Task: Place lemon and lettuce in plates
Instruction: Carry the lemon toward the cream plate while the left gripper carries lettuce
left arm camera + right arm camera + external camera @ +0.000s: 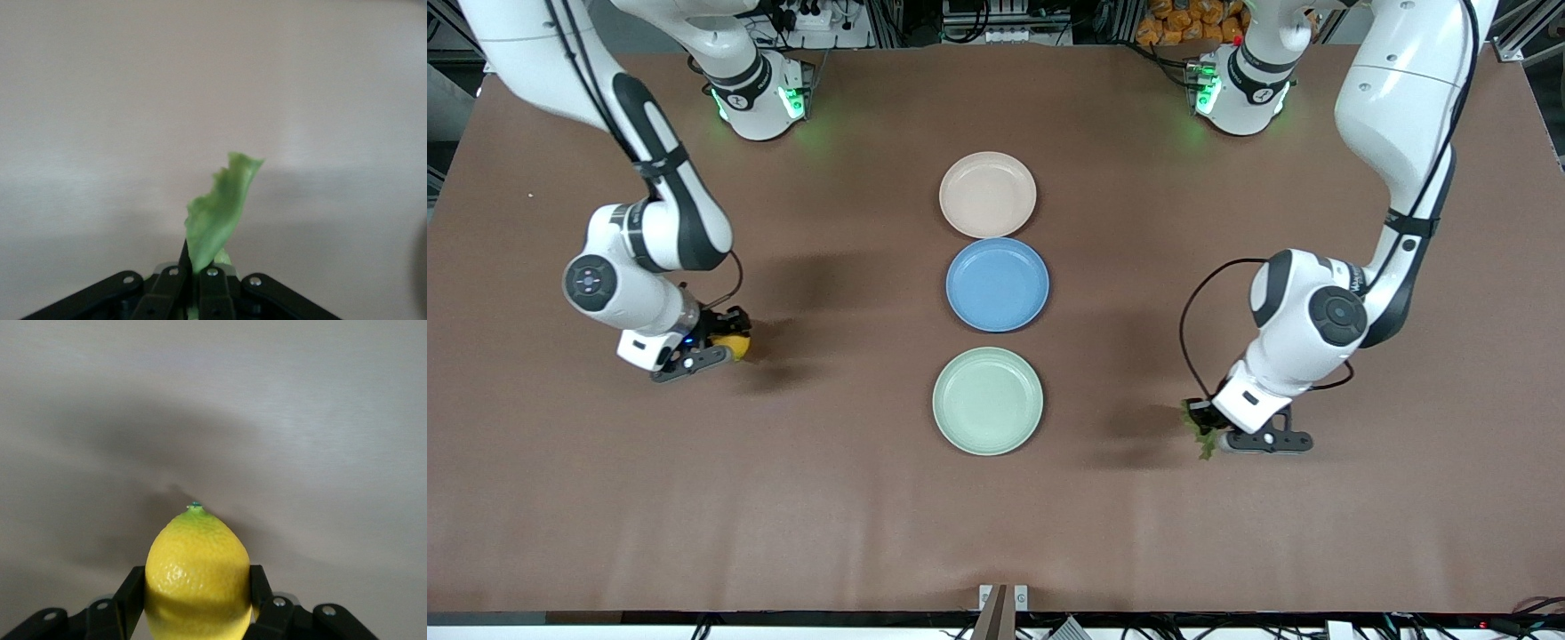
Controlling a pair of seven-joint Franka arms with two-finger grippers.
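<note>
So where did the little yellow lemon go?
The small oval yellow lemon is clamped in the right gripper, over bare table toward the right arm's end, level with the round blue plate.

Both arms are built of glossy white shells with dark grey joint bands and round grey joint caps. Black cables are strapped along the links and looped near the wrists. Green lights are seen glowing at the white bases. Black linkages with silver screws are seen in both wrist views.
</note>
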